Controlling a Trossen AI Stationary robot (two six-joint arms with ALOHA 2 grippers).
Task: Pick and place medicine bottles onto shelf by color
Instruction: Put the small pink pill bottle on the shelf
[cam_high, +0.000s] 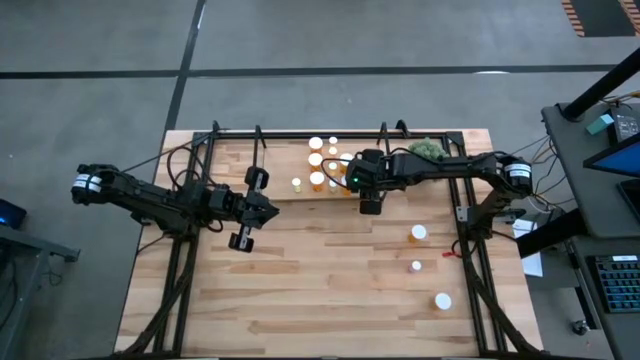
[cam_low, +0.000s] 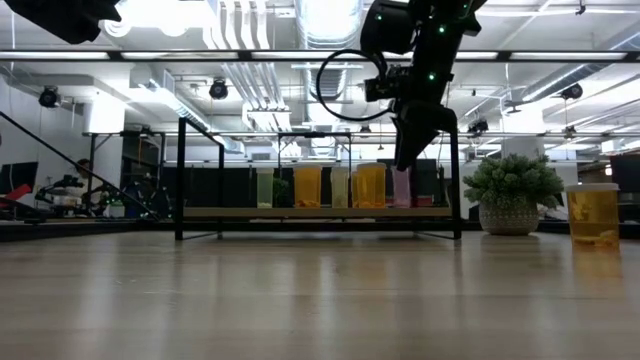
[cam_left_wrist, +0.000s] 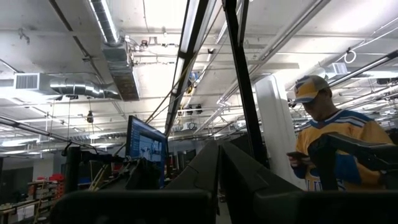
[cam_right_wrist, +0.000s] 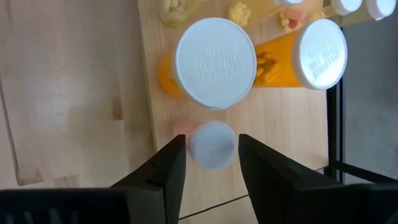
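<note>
Now right gripper (cam_right_wrist: 211, 155) is hovering open astride small pink bottle (cam_right_wrist: 211, 144) standing on shelf (cam_right_wrist: 292, 118), beside orange bottle (cam_right_wrist: 216, 62). Risk: lifting fingers clipping cap, toppling neighbours. Left gripper (cam_high: 262, 208) shut, waiting.

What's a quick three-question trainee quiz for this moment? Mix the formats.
1. True or false: the left gripper is holding a bottle.
2. Pick one: the right gripper hangs over A) the shelf, B) the floor, C) the left arm.
3. Count: in the high view, how many white-capped bottles stand on the tabletop away from the shelf?

Key
1. False: it is shut and empty, raised above the table.
2. A: its fingers stand open either side of a small bottle's white cap.
3. Three, all on the right side of the table.
</note>
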